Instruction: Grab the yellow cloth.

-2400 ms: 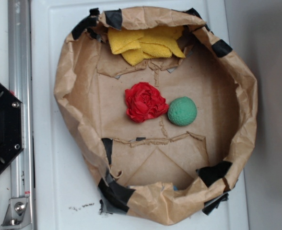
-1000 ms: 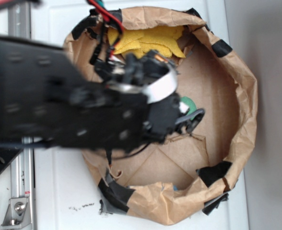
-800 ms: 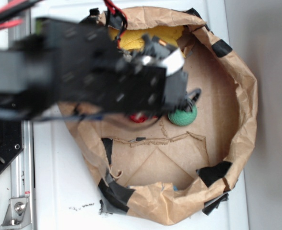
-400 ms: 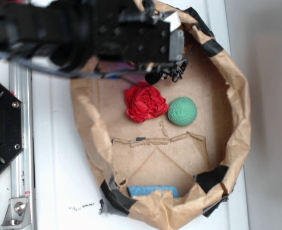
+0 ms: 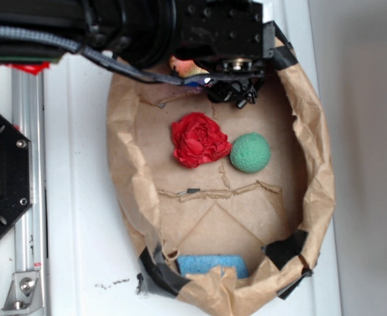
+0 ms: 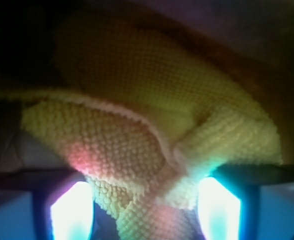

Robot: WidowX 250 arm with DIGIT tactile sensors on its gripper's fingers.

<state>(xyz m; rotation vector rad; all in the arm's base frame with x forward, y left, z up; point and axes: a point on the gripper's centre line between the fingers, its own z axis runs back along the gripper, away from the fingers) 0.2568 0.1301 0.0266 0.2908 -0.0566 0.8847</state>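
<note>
Exterior view: brown paper bag lying open on a white worktop. The black arm covers the bag's far rim; a sliver of the yellow cloth shows beneath it. Red fabric bunch and green ball at the bag's middle, just apart. Blue sponge at the near rim.

Wrist view: gripper spread wide, one finger either side of the yellow cloth, whose folds fill the frame.

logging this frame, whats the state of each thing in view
yellow cloth: folded, bunched between the two fingers, hidden under the arm in the exterior view
gripper: open, fingers either side of the cloth
red fabric bunch: loose on the bag floor, beside the ball
green ball: resting, untouched
blue sponge: flat at the bag's near edge
paper bag: open, rim crumpled
</note>
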